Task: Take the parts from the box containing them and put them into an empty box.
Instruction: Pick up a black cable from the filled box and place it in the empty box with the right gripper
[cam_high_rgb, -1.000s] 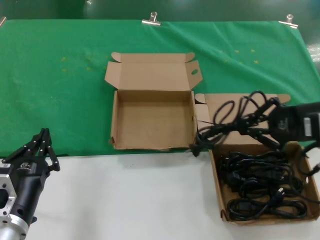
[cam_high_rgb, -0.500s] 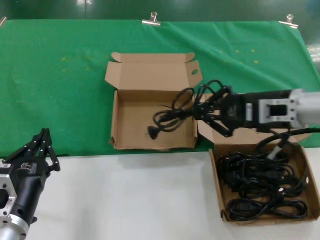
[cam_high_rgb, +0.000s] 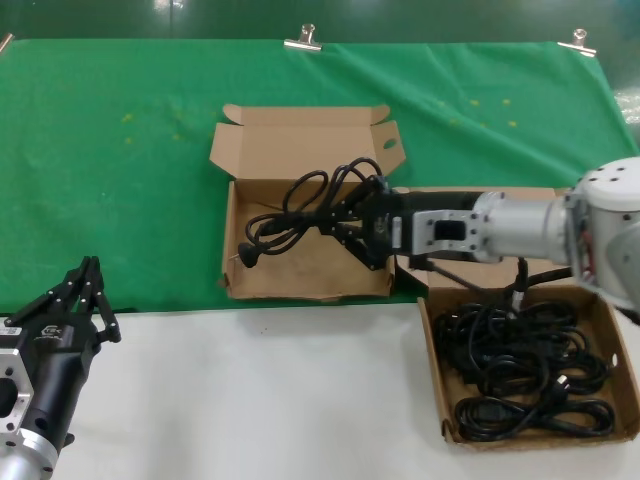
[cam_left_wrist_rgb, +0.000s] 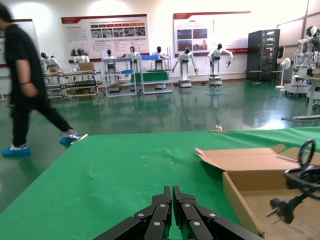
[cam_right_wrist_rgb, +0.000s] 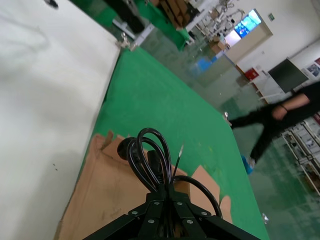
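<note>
Black cords (cam_high_rgb: 525, 365), plain brown cardboard boxes (cam_high_rgb: 305, 285), green cloth (cam_high_rgb: 120, 170) over white table (cam_high_rgb: 260, 400), black grippers (cam_high_rgb: 355, 222).

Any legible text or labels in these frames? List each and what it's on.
No text reads.
Wall posters in the left wrist view: print too small to read.
Mark on the left gripper body: too small to read.
Squarer box, wider box, held cord in the right gripper: no print visible.

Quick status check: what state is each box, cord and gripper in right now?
Empty box: lid open, nothing resting inside.
Carried cord: clamped, hanging over the empty box.
Source box: open, cords remaining.
Right gripper: shut on the cord.
Left gripper: shut, idle, near table edge.
</note>
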